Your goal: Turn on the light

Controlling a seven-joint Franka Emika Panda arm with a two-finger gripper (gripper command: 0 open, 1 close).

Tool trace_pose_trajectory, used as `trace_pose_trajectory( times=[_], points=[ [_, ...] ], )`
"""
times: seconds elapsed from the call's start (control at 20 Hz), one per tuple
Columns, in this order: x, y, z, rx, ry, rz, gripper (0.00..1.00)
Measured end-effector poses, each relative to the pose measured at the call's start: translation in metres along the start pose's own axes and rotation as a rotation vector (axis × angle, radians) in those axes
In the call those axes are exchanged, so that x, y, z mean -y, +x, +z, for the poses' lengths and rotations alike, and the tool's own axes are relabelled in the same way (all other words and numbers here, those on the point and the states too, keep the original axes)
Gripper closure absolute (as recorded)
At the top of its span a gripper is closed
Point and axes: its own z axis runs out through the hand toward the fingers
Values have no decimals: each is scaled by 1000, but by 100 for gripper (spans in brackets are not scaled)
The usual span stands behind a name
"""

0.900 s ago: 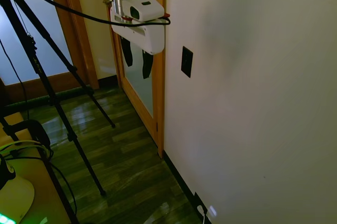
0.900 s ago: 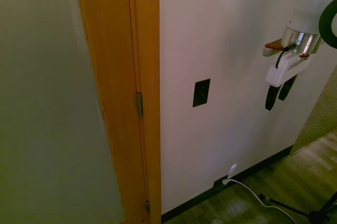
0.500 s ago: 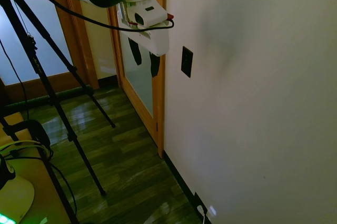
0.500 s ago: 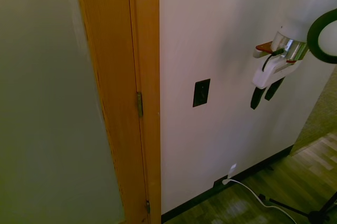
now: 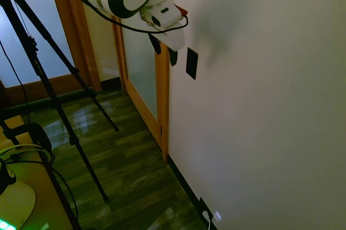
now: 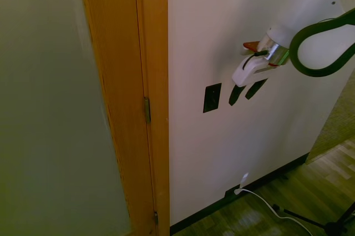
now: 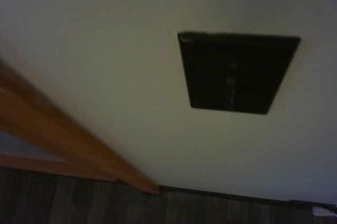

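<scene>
Wall (image 5: 259, 106) and floor (image 5: 130, 176), placed from the gripper (image 6: 247, 92).

Pale wall carries a black switch plate (image 6: 212, 98), upright, just beside the gripper, apart from it. Wooden door frame (image 6: 150, 103) borders the wall beyond the plate. Well below the gripper: dark baseboard, outlet with white plug (image 6: 243, 180), dark glossy plank floor.

the gripper (image 6: 246, 91) has swung in and tilted, fingers parted, now just beside the switch (image 6: 212, 98), at its 3 o'clock.
</scene>
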Motion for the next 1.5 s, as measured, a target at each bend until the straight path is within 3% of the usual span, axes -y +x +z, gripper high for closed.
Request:
trace_pose_trajectory(
  times=[0.2, 0.45, 0.5, 0.75, 1.15, 1.5],
  points=[
    [11, 18, 20, -6, -3, 71, 0],
    [28, 40, 49, -11, -11, 94, 0],
    [32, 42, 55, -13, -18, 102, 100],
    [45, 38, 84, -7, -36, 118, 100],
    [46, 34, 85, -137, -60, 195, 100],
    [45, 34, 87, -158, -44, 198, 100]
  ],
)
